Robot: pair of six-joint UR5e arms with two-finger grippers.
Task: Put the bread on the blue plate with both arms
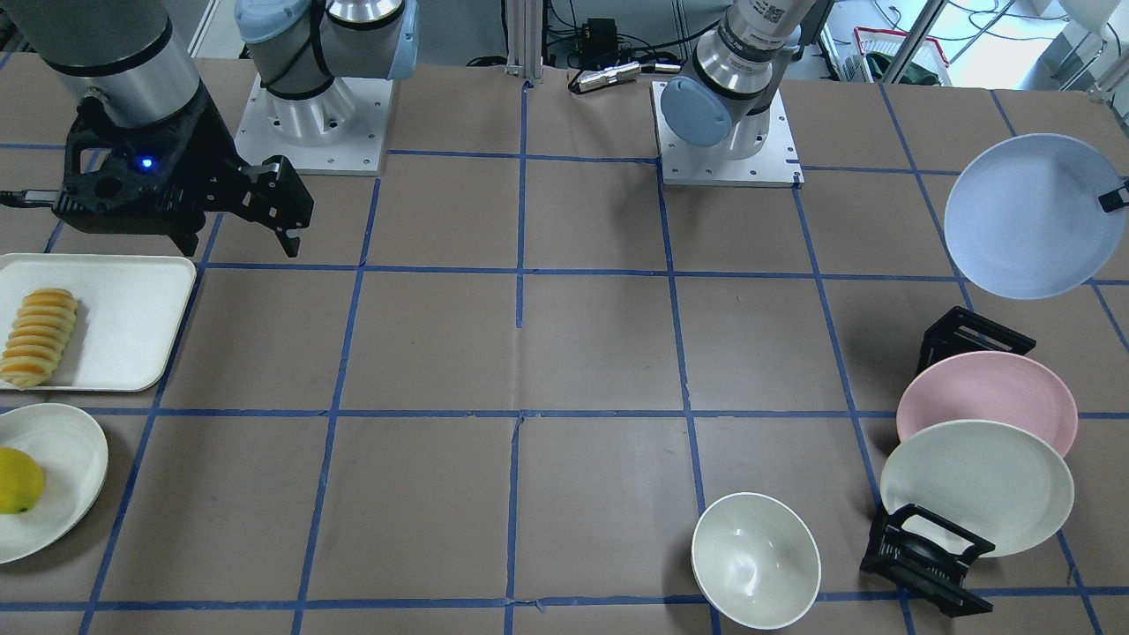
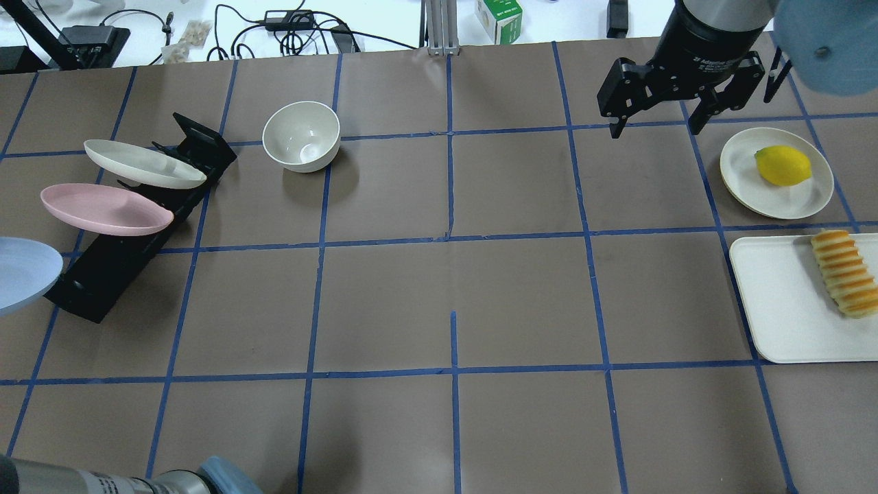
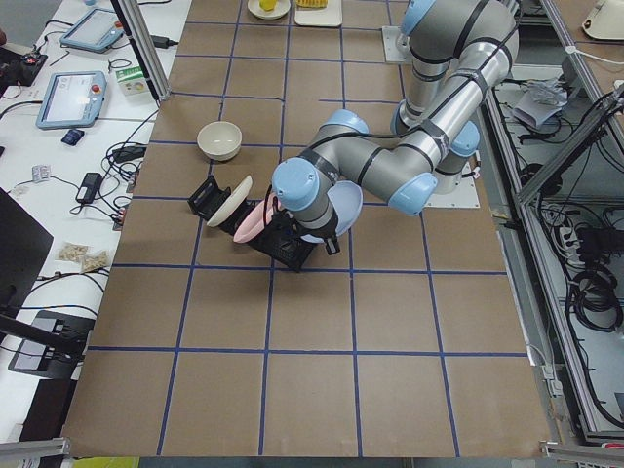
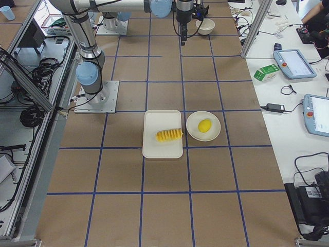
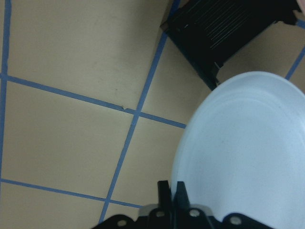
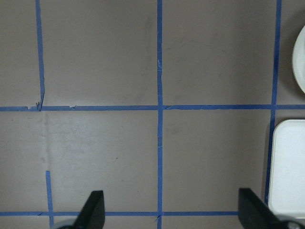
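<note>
My right gripper [image 6: 174, 212] faces the brown table [image 6: 95, 57]. Its two dark fingertips [image 6: 95, 210] enter at the lower edge and stand wide apart, with only bare table between them. The white tray [image 6: 289, 167] shows one rounded corner at the right edge, just beside the nearer fingertip. One strip of blue tape [image 6: 159, 143] runs up the table well to the tray's left, another strip crosses it just above the tray's top edge, and beyond that, above the tray, the rim of a pale plate [image 6: 300, 62] curves in.

Orange-yellow striped bread [image 1: 40, 338], pale lavender-blue plate [image 1: 1028, 216], pink plate [image 1: 988, 397], white tray [image 1: 123, 317], brown table [image 1: 600, 353] with blue grid [image 1: 441, 271]
</note>
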